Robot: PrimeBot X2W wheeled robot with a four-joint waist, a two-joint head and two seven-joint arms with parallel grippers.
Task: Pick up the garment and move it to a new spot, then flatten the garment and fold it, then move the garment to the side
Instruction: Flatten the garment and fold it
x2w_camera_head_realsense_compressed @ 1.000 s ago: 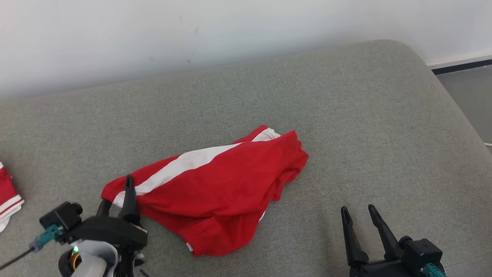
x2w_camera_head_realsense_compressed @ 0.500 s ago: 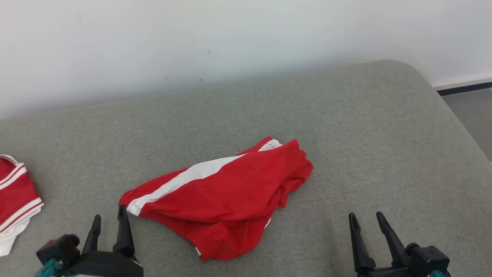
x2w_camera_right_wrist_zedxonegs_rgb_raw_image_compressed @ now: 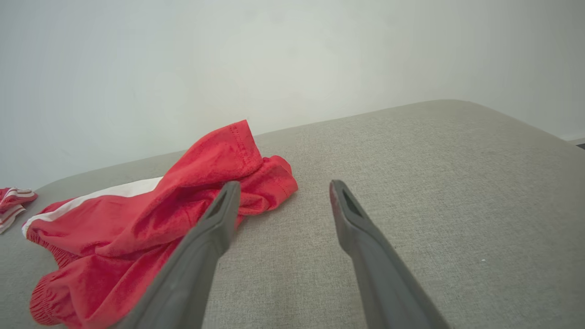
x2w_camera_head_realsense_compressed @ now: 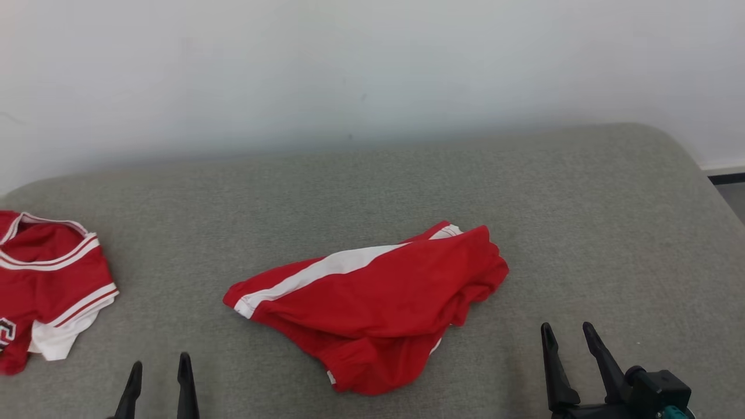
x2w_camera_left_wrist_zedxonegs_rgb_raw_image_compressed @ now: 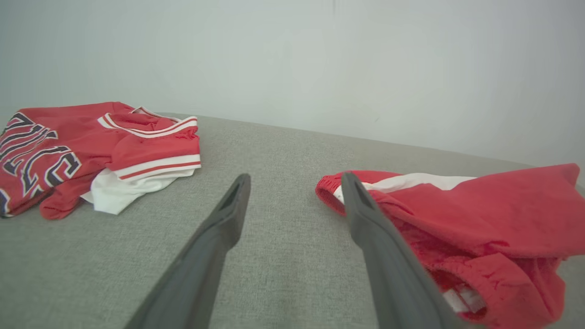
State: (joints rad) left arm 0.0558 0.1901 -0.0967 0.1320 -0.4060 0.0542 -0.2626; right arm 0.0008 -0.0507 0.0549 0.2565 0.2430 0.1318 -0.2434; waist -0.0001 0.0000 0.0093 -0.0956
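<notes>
We see the red shorts [x2w_camera_head_realsense_compressed: 372, 308], white stripe up, lying crumpled mid-cushion on the grey couch [x2w_camera_head_realsense_compressed: 582, 233]. Both tools hold nothing, fingers parted: our left tool [x2w_camera_head_realsense_compressed: 161, 362] is near their left end, our right tool [x2w_camera_head_realsense_compressed: 567, 327] near-right of them. A red jersey [x2w_camera_head_realsense_compressed: 52, 279] lies far left.

Grey cushion [x2w_camera_head_realsense_compressed: 582, 203] bears red shorts [x2w_camera_head_realsense_compressed: 378, 302] mid-surface, a jersey [x2w_camera_head_realsense_compressed: 52, 279] at its left

Grey couch [x2w_camera_head_realsense_compressed: 582, 203], white wall [x2w_camera_head_realsense_compressed: 372, 70]
</notes>
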